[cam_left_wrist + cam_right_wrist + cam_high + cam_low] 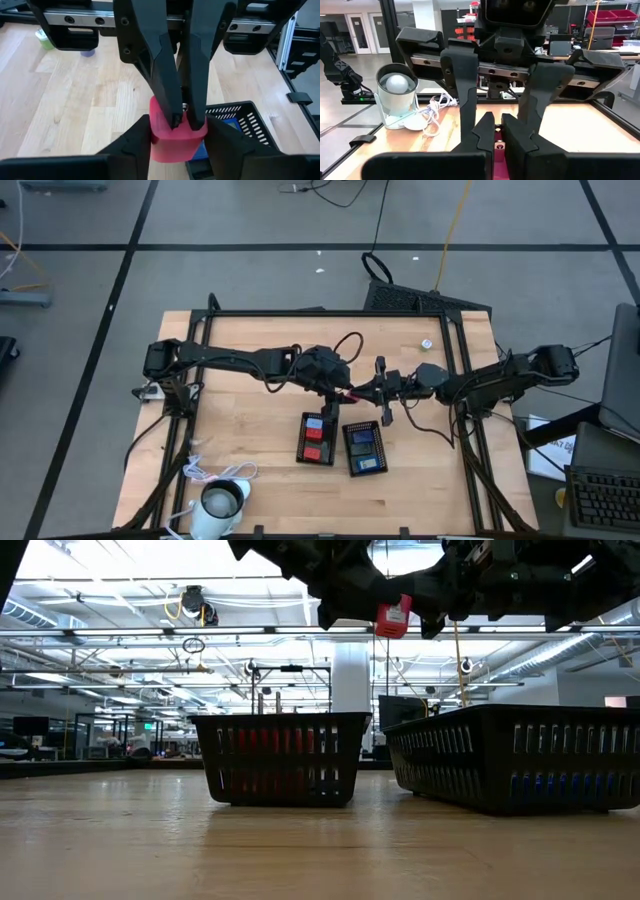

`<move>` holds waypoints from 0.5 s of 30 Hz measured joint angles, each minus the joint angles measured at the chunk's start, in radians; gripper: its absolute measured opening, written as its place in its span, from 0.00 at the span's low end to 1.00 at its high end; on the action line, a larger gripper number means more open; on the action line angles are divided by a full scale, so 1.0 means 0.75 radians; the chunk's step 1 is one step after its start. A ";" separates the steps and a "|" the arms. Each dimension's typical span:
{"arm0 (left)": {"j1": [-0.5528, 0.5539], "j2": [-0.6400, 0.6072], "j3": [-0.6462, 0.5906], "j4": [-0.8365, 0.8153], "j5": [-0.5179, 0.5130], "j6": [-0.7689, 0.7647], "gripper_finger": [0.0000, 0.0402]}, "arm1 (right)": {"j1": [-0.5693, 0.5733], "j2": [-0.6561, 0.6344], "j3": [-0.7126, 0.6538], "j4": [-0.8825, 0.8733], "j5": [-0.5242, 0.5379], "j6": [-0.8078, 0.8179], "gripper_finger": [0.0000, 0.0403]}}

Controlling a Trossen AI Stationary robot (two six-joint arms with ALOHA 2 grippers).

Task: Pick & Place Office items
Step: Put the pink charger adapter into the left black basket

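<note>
Meeting mid-air above two black trays (340, 442) – both grippers, left gripper (175, 145) and right gripper (186, 121), at one red block (392, 616); wooden table (250, 395), cup at 7 o'clock (222, 502).

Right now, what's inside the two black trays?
The left tray holds red blocks and one blue block. The right tray holds blue blocks. Anything deeper under them is hidden.

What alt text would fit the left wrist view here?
Two tools meet on one red block above the wooden table: the right tool pinches it from the far side, the left tool brackets it from the near side. A black tray holding blue blocks lies just beyond.
</note>
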 joint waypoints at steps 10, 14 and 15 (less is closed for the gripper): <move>0.003 0.000 -0.002 0.032 0.003 0.031 0.36 | 0.000 -0.001 -0.001 0.009 0.000 0.001 0.02; 0.003 -0.008 -0.002 0.037 0.000 0.050 0.36 | 0.000 -0.001 -0.001 0.013 0.003 0.006 0.05; 0.001 -0.013 -0.002 0.039 -0.003 0.056 0.36 | 0.000 -0.001 -0.001 0.020 0.003 0.020 0.08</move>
